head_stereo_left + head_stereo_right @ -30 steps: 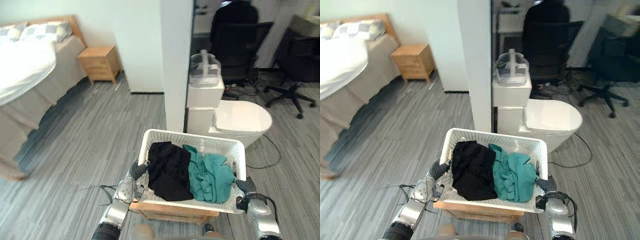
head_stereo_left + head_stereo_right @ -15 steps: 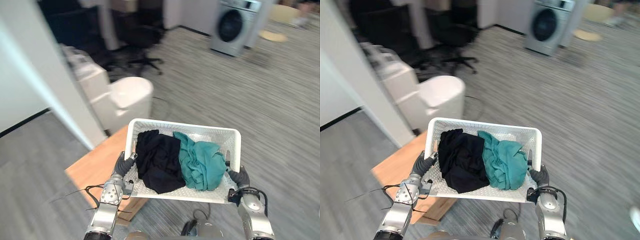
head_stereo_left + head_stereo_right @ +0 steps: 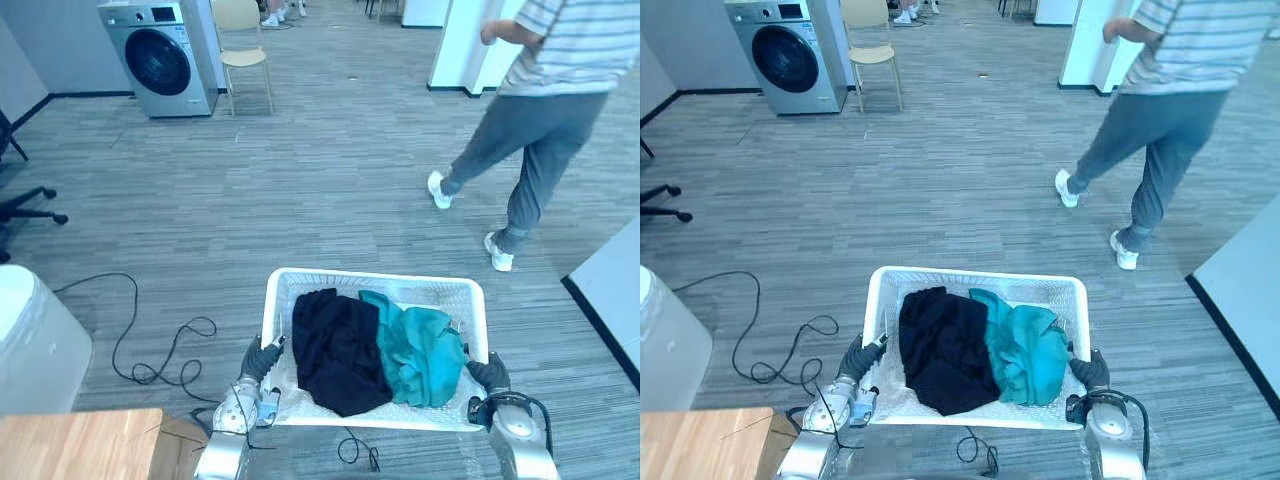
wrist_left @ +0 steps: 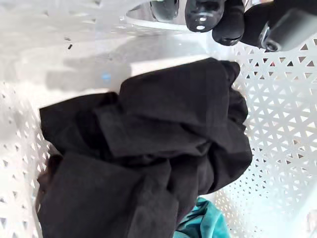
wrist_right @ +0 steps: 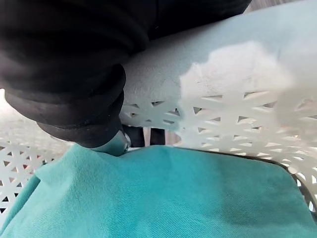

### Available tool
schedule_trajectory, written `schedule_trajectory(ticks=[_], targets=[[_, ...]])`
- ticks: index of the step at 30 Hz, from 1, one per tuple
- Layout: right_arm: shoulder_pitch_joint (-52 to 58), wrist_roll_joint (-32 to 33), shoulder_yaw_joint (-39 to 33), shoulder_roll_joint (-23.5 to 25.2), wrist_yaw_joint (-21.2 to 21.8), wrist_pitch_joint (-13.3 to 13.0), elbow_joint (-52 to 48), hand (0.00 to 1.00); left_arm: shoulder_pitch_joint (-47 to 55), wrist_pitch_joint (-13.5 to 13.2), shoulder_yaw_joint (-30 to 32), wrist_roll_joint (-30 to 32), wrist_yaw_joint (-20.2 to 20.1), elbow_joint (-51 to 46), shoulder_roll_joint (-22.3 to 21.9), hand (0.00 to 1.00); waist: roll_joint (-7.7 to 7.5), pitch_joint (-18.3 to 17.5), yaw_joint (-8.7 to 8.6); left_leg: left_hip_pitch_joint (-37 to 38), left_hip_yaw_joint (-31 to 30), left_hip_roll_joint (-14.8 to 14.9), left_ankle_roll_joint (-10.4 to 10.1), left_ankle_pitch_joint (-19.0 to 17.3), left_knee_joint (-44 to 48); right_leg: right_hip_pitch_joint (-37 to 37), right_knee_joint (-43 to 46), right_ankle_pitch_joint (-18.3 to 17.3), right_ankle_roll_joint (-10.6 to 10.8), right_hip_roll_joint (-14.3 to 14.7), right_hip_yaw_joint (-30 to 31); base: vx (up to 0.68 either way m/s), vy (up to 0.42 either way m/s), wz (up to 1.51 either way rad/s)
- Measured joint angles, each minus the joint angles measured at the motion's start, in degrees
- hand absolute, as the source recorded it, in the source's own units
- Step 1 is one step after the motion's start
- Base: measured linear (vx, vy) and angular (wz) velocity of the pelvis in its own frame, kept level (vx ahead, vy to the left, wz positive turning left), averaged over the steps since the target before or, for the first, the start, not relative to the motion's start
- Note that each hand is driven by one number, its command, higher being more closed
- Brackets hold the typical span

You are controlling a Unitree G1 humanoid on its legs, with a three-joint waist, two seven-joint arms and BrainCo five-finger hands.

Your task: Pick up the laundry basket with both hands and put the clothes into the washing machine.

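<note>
Between the two hands, held low in front of the robot, sits the white laundry basket (image 3: 375, 277), its long axis running side to side. A black garment (image 3: 335, 345) fills the basket's left half and a teal garment (image 3: 420, 345) its right, the two touching at the middle. The left hand (image 3: 258, 362) grips the basket's left end and the right hand (image 3: 487, 374) its right end. In the left wrist view dark fingertips (image 4: 208, 10) curl over the rim above the black cloth. In the right wrist view a dark-tipped finger (image 5: 106, 144) presses the inner wall just above the teal cloth, so I judge both hands closed on the rim.

Far ahead of the basket and off to its left stands the washing machine (image 3: 158, 58), door shut, with a chair (image 3: 243, 40) just beside it. The left hand is the nearer to it, so the carry should call for a leftward turn. Ahead of the basket to its right, a person (image 3: 540, 110) walks across the floor, well apart. A wooden worktop (image 3: 80, 445) corner lies just left of the basket. The eye views give the route; the wrist views give the grip.
</note>
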Motion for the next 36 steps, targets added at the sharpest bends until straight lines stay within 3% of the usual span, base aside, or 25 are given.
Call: schedule_trajectory(ticks=[3, 4, 5, 7, 8, 9, 11, 13, 15, 17, 18, 19, 20, 22, 23, 25, 26, 27, 29, 31, 32, 33, 34, 35, 36], targets=[[-0.61, 0.01, 1.95, 0.3, -0.02, 0.01, -0.05, 1.0, 1.07, -0.04, 1.47, -1.14, 0.1, -0.44, 0.53, 1.0, 0.4, 0.1, -0.32, -0.3, 3.89, -1.91, -0.89, 0.72, -23.75, 3.4, -2.15, -1.52, 3.45, -0.75, -1.04, 0.45, 0.108, -0.29], [-0.93, -0.01, 1.96, 0.3, -0.04, -0.32, 0.32, 1.0, 0.99, -0.07, 1.78, -1.23, 0.11, -0.83, 0.71, 1.0, -0.18, -0.04, -0.23, 2.89, 3.68, -4.94, 1.44, 3.37, -33.58, 4.14, -2.65, -2.25, 4.44, -1.38, -1.25, 0.47, 0.155, 0.09], [-2.24, 0.01, 1.37, 2.95, -0.61, -0.38, 0.57, 1.0, -1.29, 0.05, 2.53, -1.27, 0.11, -1.03, 2.13, 1.0, -4.94, 0.8, -0.56, 3.13, 6.06, -8.29, 1.63, 3.82, -32.78, 3.6, -2.14, -2.64, 5.47, -5.39, -1.85, 0.58, 0.169, 0.29], [-4.05, -0.01, 0.76, 1.45, -0.66, -0.6, 0.6, 1.0, -2.22, 0.02, 2.47, -1.31, 0.17, -1.04, 1.16, 1.0, -4.44, 1.71, -0.6, 0.06, 7.4, -7.74, 2.19, -0.16, -25.08, 2.76, 1.57, -2.43, 6.62, -6.14, -2.24, 0.48, 0.182, 0.37], [-4.01, -0.12, 0.77, 0.49, -0.49, -0.66, 0.64, 1.0, -1.43, -0.07, 2.49, -1.31, 0.54, -1.14, -0.75, 1.0, -4.56, 1.65, -0.22, 2.73, 7.78, -9.66, 4.27, -2.08, -29.45, -0.31, 12.65, -6.46, 9.67, -8.44, -2.44, 0.48, 0.289, 0.24], [-3.9, -0.24, 0.79, 0.46, -0.18, -0.85, 0.79, 1.0, -1.15, -0.03, 2.49, -1.33, 1.15, -0.76, -0.72, 1.0, -5.82, 2.08, -0.13, 6.2, 8.27, -13.15, 5.89, -5.68, -30.33, -6.55, 32.39, -7.31, 8.96, -13.04, -3.67, 0.48, 0.282, 0.34], [-2.9, -0.41, 0.77, 0.68, -0.09, -0.86, 1.22, 1.0, 0.05, 0.37, 2.16, -1.32, 1.15, -0.82, 0.17, 1.0, -7.19, 3.04, -1.2, 14.53, 7.73, -19.07, 7.71, -9.76, -32.15, -14.3, 57.85, 2.84, 5.15, -18.68, -3.05, 0.49, 0.235, 0.44], [-1.88, -0.96, 1.07, 1.61, 0.0, -0.86, 2.0, 1.0, 1.51, 0.39, 1.72, -1.27, 1.12, -1.02, 0.76, 1.0, -3.81, 3.83, -2.8, 22.76, 5.77, -19.49, 8.56, -12.35, -34.38, -18.95, 66.16, 2.22, 4.64, -15.21, -2.74, 0.62, 0.192, 0.41], [-0.57, -0.95, 0.94, 2.62, -0.03, -0.88, 1.06, 1.0, 1.55, 0.47, 0.65, -1.25, 0.91, -1.78, 1.94, 1.0, -0.3, 3.12, -4.15, 28.65, 3.06, -19.54, 7.95, -12.76, -39.8, -25.87, 61.97, -0.52, 3.35, -13.81, -7.41, 0.73, 0.19, 0.56], [1.36, -0.98, -0.03, 3.89, -0.09, -0.9, -2.61, 1.0, 0.95, 0.1, -0.35, -1.29, 0.97, -3.18, 3.41, 1.0, 1.83, 2.36, -6.6, 34.85, -0.88, -19.1, 5.8, -12.27, -46.4, -31.99, 44.85, -1.52, 3.55, -12.41, -10.46, 0.88, 0.126, 1.0], [2.95, -0.98, -0.71, 4.93, -0.29, -0.94, -4.71, 1.0, 0.0, -0.03, -0.76, -1.29, 0.88, -3.18, 3.96, 1.0, 0.84, 2.47, -7.13, 39.47, -0.91, -18.51, 4.64, -12.18, -48.86, -32.07, 24.58, 2.92, 4.73, -11.23, -10.83, 0.64, 0.021, 0.96], [3.13, -0.97, -0.86, 5.23, -0.33, -0.94, -4.95, 1.0, -0.23, -0.01, -0.84, -1.29, 0.86, -3.19, 3.99, 1.0, 0.34, 2.52, -7.3, 40.42, -0.76, -18.49, 4.43, -12.29, -49.0, -32.02, 20.96, 4.18, 4.76, -11.23, -10.8, 1.01, -0.068, 0.94], [3.92, -0.98, -1.18, 5.53, -0.52, -0.93, -5.73, 1.0, -0.21, 0.07, -1.31, -1.12, 0.89, -3.21, 3.85, 1.0, -1.56, 2.35, -7.13, 44.74, -0.82, -17.81, 3.0, -13.11, -48.74, -31.48, 8.99, 9.26, 3.53, -9.64, -10.38, 0.69, -0.103, 0.59], [5.45, -0.97, -1.02, 4.73, -1.14, -0.9, -7.1, 1.0, 0.54, 0.18, -1.9, -1.04, 1.31, -3.2, 2.91, 1.0, -1.01, 1.08, -8.03, 46.07, -2.39, -14.43, 1.0, -14.19, -42.01, -31.34, 13.24, 18.42, 0.39, -6.65, -6.51, 0.99, -0.176, 0.62], [5.99, -0.96, -1.3, 3.38, -1.34, -0.8, -9.15, 1.0, 0.54, 0.23, -1.65, -0.64, 1.39, -3.39, 0.86, 1.0, 1.89, 0.82, -8.51, 43.03, -3.76, -10.53, -0.81, -12.8, -30.51, -31.57, 20.54, 13.8, -1.46, -4.69, -7.33, 1.07, -0.211, 0.35], [7.3, -0.92, -0.79, 2.23, -1.37, -0.76, -13.98, 1.0, 0.63, 0.04, 0.02, -0.69, 1.32, -4.08, -0.68, 1.0, 3.29, 1.39, -7.96, 33.54, -3.74, -6.46, -2.47, 7.09, -8.74, -28.81, 25.91, 6.38, -1.52, -2.81, -8.35, 0.85, -0.155, -0.14], [7.74, -0.89, -0.37, 1.88, -1.69, -0.73, -15.68, 1.0, 1.42, -0.05, 0.58, -1.29, 1.2, -4.48, -1.25, 1.0, 3.65, 1.58, -6.87, 27.42, -4.52, -4.53, -5.08, 22.0, 2.41, -24.03, 24.71, 3.29, -1.63, -1.16, -7.49, 0.83, -0.108, -0.55], [7.88, -0.84, -0.34, 2.37, -2.46, -0.75, -15.8, 1.0, 2.4, -0.04, 0.57, -1.92, 1.1, -5.95, -1.48, 1.0, 3.79, 2.18, -6.05, 21.09, -4.82, -2.79, -4.25, 18.05, 14.07, -17.57, 21.41, 1.35, -2.03, 0.74, -6.02, 0.83, -0.081, -0.59], [8.02, -0.71, 0.08, 2.72, -2.66, -1.18, -15.83, 1.0, 4.01, -0.14, 0.79, -2.29, 0.76, -7.28, -1.26, 1.0, 2.68, 2.97, -4.14, 14.36, -3.22, -2.34, -0.25, 10.0, 19.59, -7.51, 15.34, -0.4, -1.72, 1.18, -2.36, 0.82, 0.02, -0.78], [7.71, -0.64, 1.1, 2.72, -2.86, -1.23, -15.88, 1.0, 5.14, -0.48, 1.65, -2.42, 0.4, -8.16, -1.03, 1.0, 1.32, 3.37, -2.71, 7.45, 0.36, -1.15, 1.45, 3.06, 13.58, 0.67, 8.97, -2.22, -0.75, -0.43, 0.83, 0.86, 0.143, -0.81], [7.23, -0.62, 1.24, 2.7, -2.88, -1.4, -15.78, 1.0, 5.04, -0.9, 1.86, -2.71, 0.4, -8.15, -0.94, 1.0, 0.62, 3.29, -1.84, 4.44, 3.68, -0.71, 1.46, 0.58, 0.72, 4.2, 6.01, -3.71, 0.98, -2.8, 2.47, 0.6, 0.157, -0.56], [6.87, -0.6, 1.2, 2.4, -2.88, -1.48, -15.72, 1.0, 5.05, -1.26, 1.83, -2.94, 0.41, -8.16, -0.98, 1.0, 0.6, 3.23, -1.74, 3.87, 5.44, -0.68, 1.54, 0.51, -7.81, 5.72, 4.86, -4.57, 1.76, -3.86, 3.07, 0.91, 0.305, -0.58], [5.44, -0.22, 1.07, 1.41, -2.84, -2.71, -13.79, 1.0, 5.01, -1.84, 1.57, -3.44, 0.4, -8.13, -1.49, 1.0, 1.47, 2.66, -2.02, 4.18, 7.43, -1.95, -2.72, 3.24, -33.42, 9.15, 2.79, -7.83, 3.72, -5.77, 4.19, 0.8, 0.348, -0.54], [3.8, -0.07, 1.1, 1.04, -2.83, -3.4, -10.86, 1.0, 4.8, -1.82, 1.62, -3.42, 0.7, -7.6, -1.69, 1.0, 1.24, 2.04, -1.76, 3.45, 8.07, -2.79, -0.92, 8.57, -33.77, 11.19, 2.98, -10.86, 3.45, -7.29, 6.33, 0.97, 0.429, -0.45], [2.79, -0.07, 1.12, 1.31, -2.82, -3.41, -8.89, 1.0, 4.67, -1.58, 1.56, -3.39, 1.09, -7.01, -1.44, 1.0, 0.05, 1.39, -2.09, 3.35, 8.41, -4.66, 1.62, 5.84, -31.09, 11.84, 3.56, -10.68, 2.87, -9.09, 7.41, 0.87, 0.412, -0.16]])
